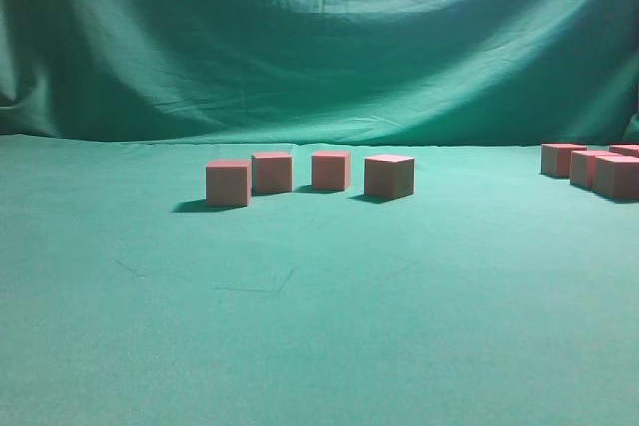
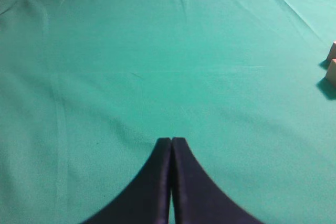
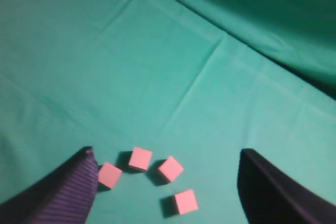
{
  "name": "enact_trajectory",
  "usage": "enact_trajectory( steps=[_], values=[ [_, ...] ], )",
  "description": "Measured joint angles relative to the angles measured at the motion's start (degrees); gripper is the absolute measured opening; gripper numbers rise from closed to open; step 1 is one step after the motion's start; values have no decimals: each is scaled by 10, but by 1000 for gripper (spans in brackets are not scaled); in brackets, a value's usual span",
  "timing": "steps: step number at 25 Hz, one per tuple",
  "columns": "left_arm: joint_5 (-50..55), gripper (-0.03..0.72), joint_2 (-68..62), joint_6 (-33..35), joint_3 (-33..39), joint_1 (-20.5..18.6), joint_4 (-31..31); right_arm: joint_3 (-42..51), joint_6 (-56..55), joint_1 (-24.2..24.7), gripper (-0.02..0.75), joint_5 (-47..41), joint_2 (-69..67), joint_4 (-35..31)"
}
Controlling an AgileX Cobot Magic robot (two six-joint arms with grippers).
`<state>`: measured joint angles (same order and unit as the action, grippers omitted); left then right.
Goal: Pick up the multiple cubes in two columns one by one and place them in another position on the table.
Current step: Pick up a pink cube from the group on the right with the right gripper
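1. Four cubes (image 1: 310,175) stand in a loose row mid-surface (image 1: 319,326), slightly apart from one another.
2. More cubes (image 1: 597,169) cluster at the right edge of the exterior view.
3. Left fingers (image 2: 171,145) are pressed together, empty, above bare cloth.
4. Right fingers (image 3: 168,182) are spread wide, holding nothing, high above the four cubes (image 3: 148,174).

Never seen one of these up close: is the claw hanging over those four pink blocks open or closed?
Open. In the right wrist view, the right gripper's dark fingers stand wide apart, holding nothing, with the four cubes on the table between them.
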<state>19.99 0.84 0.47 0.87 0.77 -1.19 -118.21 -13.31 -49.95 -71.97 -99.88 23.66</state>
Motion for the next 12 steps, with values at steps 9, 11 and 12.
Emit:
enact_trajectory(
  steps=[9,11,12],
  values=[
    [0,0,0,0,0,0,0,245,-76,142,545,-1,142,0],
    [0,0,0,0,0,0,0,297,-83,192,545,-1,151,-17],
    [0,0,0,0,0,0,0,319,-85,211,545,-1,152,-28]
  ],
)
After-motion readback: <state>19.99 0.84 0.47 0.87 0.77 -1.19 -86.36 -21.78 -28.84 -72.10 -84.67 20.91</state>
